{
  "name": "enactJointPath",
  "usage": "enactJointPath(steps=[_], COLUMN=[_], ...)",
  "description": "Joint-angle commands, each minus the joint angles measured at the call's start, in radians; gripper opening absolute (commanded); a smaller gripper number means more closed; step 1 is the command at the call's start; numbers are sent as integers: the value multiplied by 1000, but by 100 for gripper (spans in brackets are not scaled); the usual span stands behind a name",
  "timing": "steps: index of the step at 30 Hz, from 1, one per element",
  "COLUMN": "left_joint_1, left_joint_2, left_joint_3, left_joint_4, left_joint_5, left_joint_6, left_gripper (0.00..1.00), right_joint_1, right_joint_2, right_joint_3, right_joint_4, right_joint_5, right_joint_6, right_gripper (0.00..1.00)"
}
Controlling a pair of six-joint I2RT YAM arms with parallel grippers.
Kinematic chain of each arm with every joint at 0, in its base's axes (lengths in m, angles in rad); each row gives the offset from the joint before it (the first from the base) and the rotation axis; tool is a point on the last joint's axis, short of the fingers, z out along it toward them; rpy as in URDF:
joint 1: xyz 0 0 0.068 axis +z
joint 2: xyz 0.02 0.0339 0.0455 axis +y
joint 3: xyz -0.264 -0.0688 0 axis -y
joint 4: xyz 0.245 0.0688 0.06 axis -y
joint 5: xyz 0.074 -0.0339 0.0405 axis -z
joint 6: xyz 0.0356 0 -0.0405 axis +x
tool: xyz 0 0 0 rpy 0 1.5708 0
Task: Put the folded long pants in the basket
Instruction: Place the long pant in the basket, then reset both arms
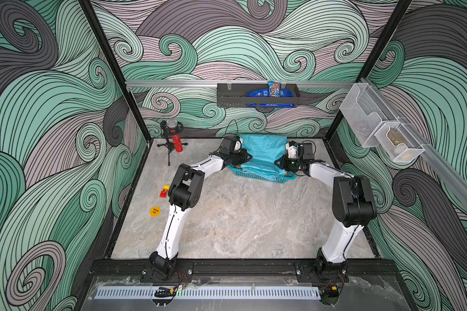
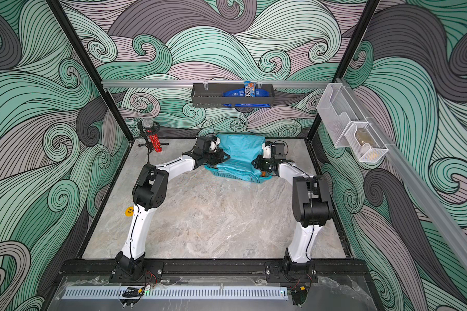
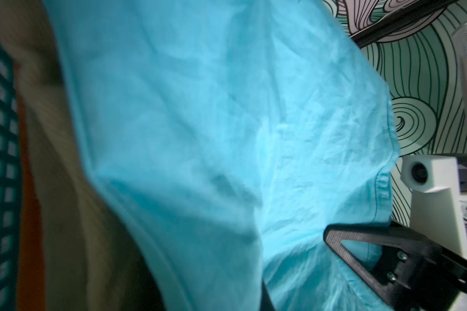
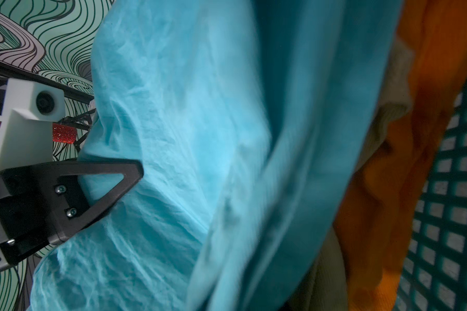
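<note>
In both top views the teal blue pants (image 1: 262, 153) hang as a wide sheet between the two arms, at the back centre of the marble worktop (image 1: 227, 215). They cover most of the turquoise basket (image 1: 254, 176), so only its near grid wall and a sliver of orange at its right corner can be seen.

The wrist views show what lies under that sheet. In the left wrist view the tan khaki pants (image 3: 60, 202) sit below the teal cloth, with a strip of the orange pants (image 3: 27, 229) against the basket's grid wall. In the right wrist view the orange pants appear as a broad crumpled fold and the tan pair as a narrower band. Both pairs are inside the basket.

Each wrist camera also looks across at the opposite arm's tool. The left end effector (image 4: 135, 175) has one black triangular finger lying on top of the teal edge, with cloth visible through its cut-out. Its other finger is hidden under the fabric, so it is clenched on the teal blue pants. The right end effector (image 3: 332, 237) is seen the same way and is clenched on the opposite edge.

The left arm (image 1: 184, 188) and right arm (image 1: 353, 202) rise from the near rail with raised elbows. Their forearms angle inward, so the tools face each other across the basket.

The teal cloth is creased, loosely folded and held above the other two pairs. Its front edge droops over the basket's near wall.
</note>
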Motion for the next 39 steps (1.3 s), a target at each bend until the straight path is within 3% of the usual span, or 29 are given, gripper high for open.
enactJointPath(steps=[1,5,8,12,14,16,17,19,23,26,28,31,35,39], left_joint_1=[31,30,31,30,30,31,30,32,38,56,80,132,230,301], left_joint_2=[80,75,51,-4,-28,-55,-74,-111,-204,-279,-355,-503,-764,-1012], left_joint_3=[39,41,43,66,91,100,100,104,104,55,-33,-273,-699,-1152], left_joint_4=[-148,-169,-160,-139,-128,-95,-75,-51,-73,-105,-81,33,288,637], left_joint_5=[-104,-116,-102,-86,-80,-71,-75,-89,-160,-205,-208,-173,-161,-397], left_joint_6=[83,103,100,95,92,85,84,98,172,226,247,281,419,543], left_gripper=[0,0,1,48,65,81,97,99,99,98,99,98,98,98], right_joint_1=[-32,-32,-32,-34,-36,-42,-49,-64,-105,-126,-129,-129,-128,-129], right_joint_2=[57,66,38,-28,-59,-83,-93,-116,-169,-216,-241,-252,-307,-413], right_joint_3=[-48,-60,-48,-8,17,41,53,65,56,18,-20,-77,-281,-563], right_joint_4=[-53,-51,-50,-53,-55,-55,-54,-58,-61,-61,-58,-51,145,514], right_joint_5=[224,211,207,209,209,203,199,197,202,266,336,415,449,443], right_joint_6=[-29,-38,-44,-62,-71,-77,-78,-78,-87,-125,-160,-212,-252,-249], right_gripper=[3,11,27,60,68,71,72,82,89,100,100,100,100,100])
